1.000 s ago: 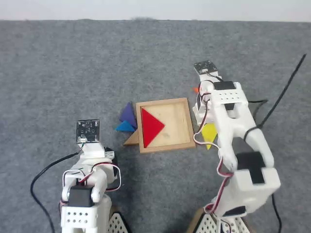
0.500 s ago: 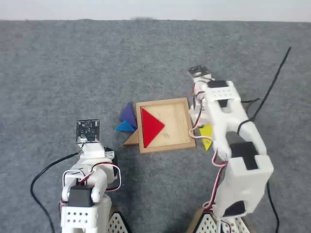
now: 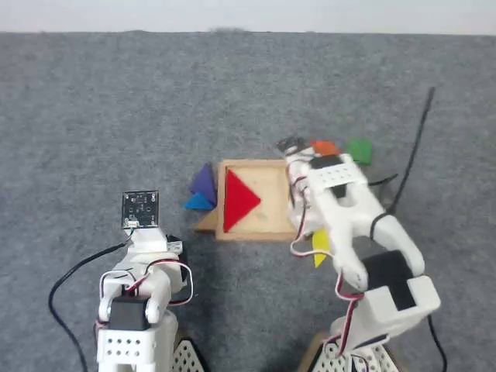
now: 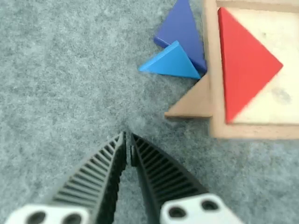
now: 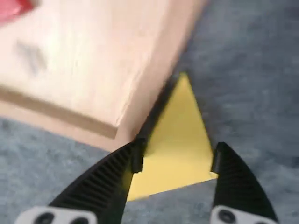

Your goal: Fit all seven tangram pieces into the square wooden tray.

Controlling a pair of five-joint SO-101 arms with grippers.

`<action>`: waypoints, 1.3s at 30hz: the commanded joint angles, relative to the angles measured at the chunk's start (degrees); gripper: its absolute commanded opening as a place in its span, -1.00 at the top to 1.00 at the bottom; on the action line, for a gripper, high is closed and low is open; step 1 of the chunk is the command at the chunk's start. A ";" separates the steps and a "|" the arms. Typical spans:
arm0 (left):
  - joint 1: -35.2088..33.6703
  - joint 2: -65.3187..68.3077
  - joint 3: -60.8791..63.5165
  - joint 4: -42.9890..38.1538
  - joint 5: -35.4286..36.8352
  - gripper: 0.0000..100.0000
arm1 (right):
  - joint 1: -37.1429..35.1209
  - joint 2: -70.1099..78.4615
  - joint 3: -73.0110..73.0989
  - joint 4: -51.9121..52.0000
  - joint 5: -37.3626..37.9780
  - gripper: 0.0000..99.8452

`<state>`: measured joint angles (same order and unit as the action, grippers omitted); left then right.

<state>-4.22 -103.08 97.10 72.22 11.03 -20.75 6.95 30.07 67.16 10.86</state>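
Observation:
The square wooden tray [image 3: 260, 232] lies mid-table and holds a red triangle [image 3: 239, 200], which my left wrist view also shows [image 4: 243, 70]. My right gripper [image 5: 176, 156] is open around the yellow triangle [image 5: 175, 140] just outside the tray wall [image 5: 154, 79], a finger on each slanted side. In the high view the yellow triangle [image 3: 318, 248] pokes out under the right arm at the tray's near right corner. A purple triangle [image 3: 204, 180], a blue triangle [image 3: 198, 202] and a tan piece [image 3: 208, 223] lie by the tray's left side. My left gripper [image 4: 127, 137] is shut over bare carpet, short of them.
An orange piece [image 3: 325, 146] and a green piece [image 3: 359, 149] lie beyond the tray's far right corner. The right arm [image 3: 349, 217] covers the tray's right part. Grey carpet [image 3: 116, 101] spreads wide to the left and behind.
The right arm has swung left and toward the near side, and the yellow triangle has moved with it toward the tray's near right corner. The orange and green pieces are now uncovered. The left arm is still.

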 commanded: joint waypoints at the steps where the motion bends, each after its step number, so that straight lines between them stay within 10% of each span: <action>1: -0.35 -1.14 -0.66 0.09 -0.53 0.97 | -3.65 -1.36 1.93 0.57 0.70 0.38; 24: -0.35 -1.14 -0.66 0.09 -0.53 0.97 | 12.35 -1.27 3.78 -1.01 -0.09 0.76; 39: -0.35 -1.14 -0.66 0.09 -0.53 0.97 | 17.63 -39.78 21.45 1.98 -1.49 0.48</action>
<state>-4.22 -103.08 97.10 72.22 11.03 -4.22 -27.25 48.62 66.90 10.51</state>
